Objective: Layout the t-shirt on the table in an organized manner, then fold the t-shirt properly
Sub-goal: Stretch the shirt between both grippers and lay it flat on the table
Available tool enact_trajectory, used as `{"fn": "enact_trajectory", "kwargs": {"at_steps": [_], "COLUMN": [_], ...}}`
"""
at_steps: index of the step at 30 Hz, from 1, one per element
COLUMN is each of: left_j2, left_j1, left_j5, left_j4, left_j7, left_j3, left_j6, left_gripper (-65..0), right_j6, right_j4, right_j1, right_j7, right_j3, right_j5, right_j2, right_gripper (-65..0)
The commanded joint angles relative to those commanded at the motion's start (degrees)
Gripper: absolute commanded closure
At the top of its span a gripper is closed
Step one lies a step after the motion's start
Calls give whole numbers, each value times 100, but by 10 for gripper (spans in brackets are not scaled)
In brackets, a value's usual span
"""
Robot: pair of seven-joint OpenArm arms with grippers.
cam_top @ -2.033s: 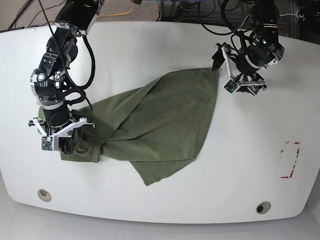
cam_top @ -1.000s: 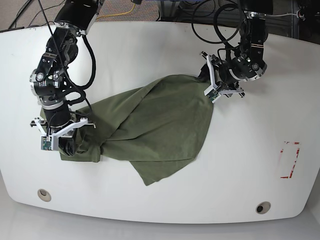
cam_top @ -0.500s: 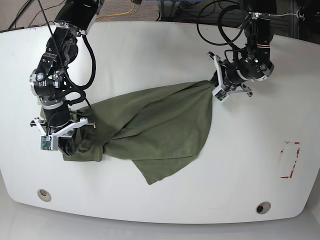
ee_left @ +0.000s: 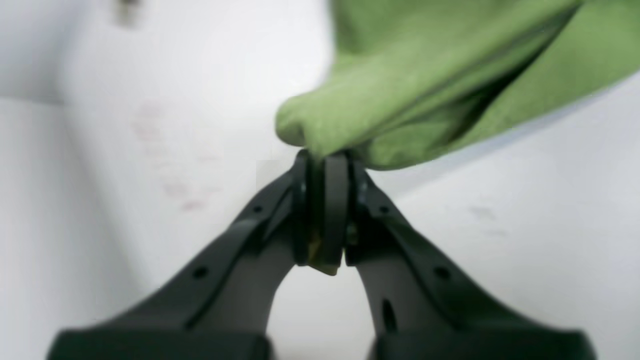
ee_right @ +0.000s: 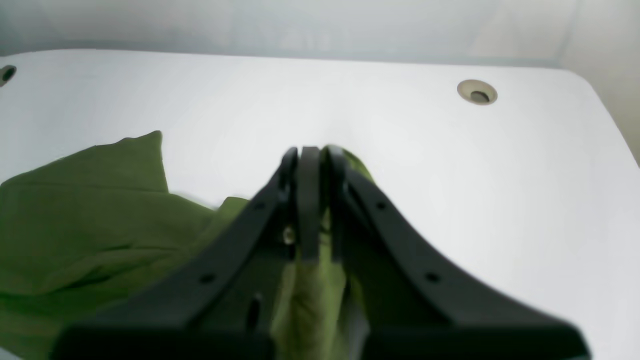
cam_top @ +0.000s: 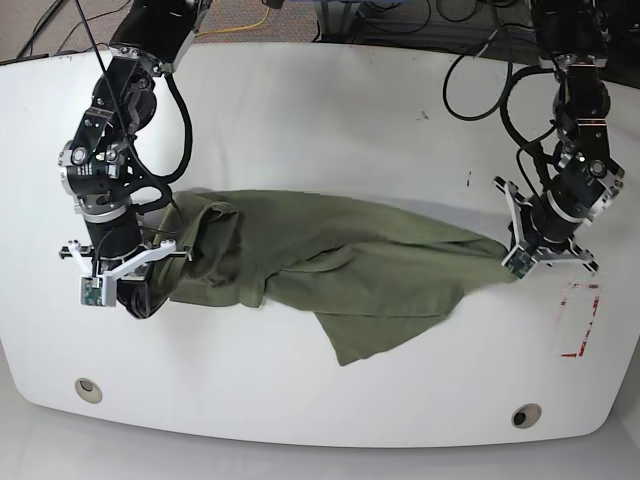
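While the left gripper (ee_left: pixel 327 210) is pinching one end of the t-shirt (cam_top: pixel 350 265); the right gripper (ee_right: pixel 320 200) is pinching its other end.

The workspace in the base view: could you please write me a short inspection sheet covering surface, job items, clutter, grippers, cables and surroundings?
Surface: glossy white table, with a grommet hole near each front corner and red tape marks at one side.
Job's things: olive-green t-shirt, unfolded, creased and bunched towards the right gripper, drawn out to a point at the left gripper.
Clutter: nothing seen.
Left gripper: closed on the shirt.
Right gripper: closed on the shirt.
Cables: black cables loop beside both arms; a yellow cable runs behind the table's far edge.
Surroundings: grey floor in front of the table.
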Motion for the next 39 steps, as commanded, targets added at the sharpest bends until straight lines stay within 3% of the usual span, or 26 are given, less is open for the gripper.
{"fn": "enact_trajectory", "kwargs": {"at_steps": [7, 14, 18, 23, 28, 32, 39], "left_j2": [-9, -53, -141, -158, -440, -484, -607], "left_j1": [-1160, -2400, -3138, -4009, -4211, -4167, -3323], "left_j5": [0, 44, 44, 53, 53, 53, 9], "left_j4": [35, 18, 0, -35, -193, -193, -167], "left_j7": [0, 18, 527, 853, 862, 870, 870], "left_j3": [-598, -659, -659, -677, -765, -800, -1319], "left_j6": [0, 0, 0, 0, 0, 0, 0], "left_gripper": [0, -3, -3, -4, -4, -4, -4], "right_j6": [0, 0, 0, -9, -26, -9, -26], "right_j4": [-9, -79, -220, -651, -1178, -1248, -853], "right_j1": [677, 1618, 2198, 2769, 2989, 2875, 2066], "right_j7": [0, -9, -18, -26, -26, -26, -26], "right_j3": [-18, -26, -26, -35, 9, 18, 26], "right_j5": [0, 0, -53, -53, -53, -44, 0], "right_j2": [26, 229, 246, 651, 914, 1037, 1037], "right_gripper": [0, 0, 0, 0, 0, 0, 0]}}
